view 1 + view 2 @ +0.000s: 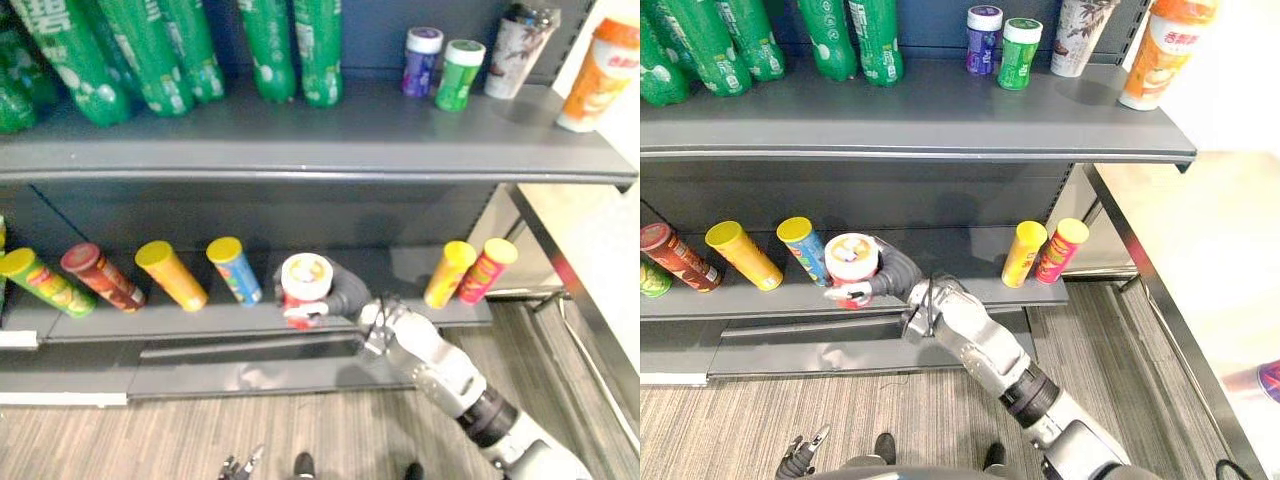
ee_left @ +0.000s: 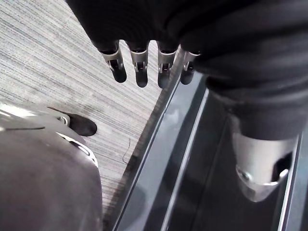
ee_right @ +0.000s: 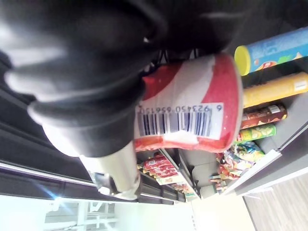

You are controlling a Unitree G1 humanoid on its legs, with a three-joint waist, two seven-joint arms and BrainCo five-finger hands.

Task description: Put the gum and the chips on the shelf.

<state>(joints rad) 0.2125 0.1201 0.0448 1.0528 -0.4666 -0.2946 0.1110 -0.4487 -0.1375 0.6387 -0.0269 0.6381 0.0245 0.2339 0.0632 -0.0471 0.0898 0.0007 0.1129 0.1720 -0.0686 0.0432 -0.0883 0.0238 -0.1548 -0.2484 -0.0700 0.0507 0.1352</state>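
- Right arm (image 1: pixel 432 368) stretches forward and low, across to the left.
- Right hand (image 1: pixel 345 292) has its fingers curled round the upright gum bottle (image 1: pixel 303 285).
- Left hand (image 2: pixel 138 65) hangs low, fingers relaxed.

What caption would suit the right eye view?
Right hand holds a red-and-white gum bottle at the lower shelf, beside a blue chip can.

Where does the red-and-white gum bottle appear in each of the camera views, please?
Left eye view: gum bottle lower centre, in the right hand, at the lower shelf.
Right eye view: left of centre.
Right wrist view: held close, barcode showing.
Left wrist view: left hand above floor.
Shared landmark: blue can beside it.
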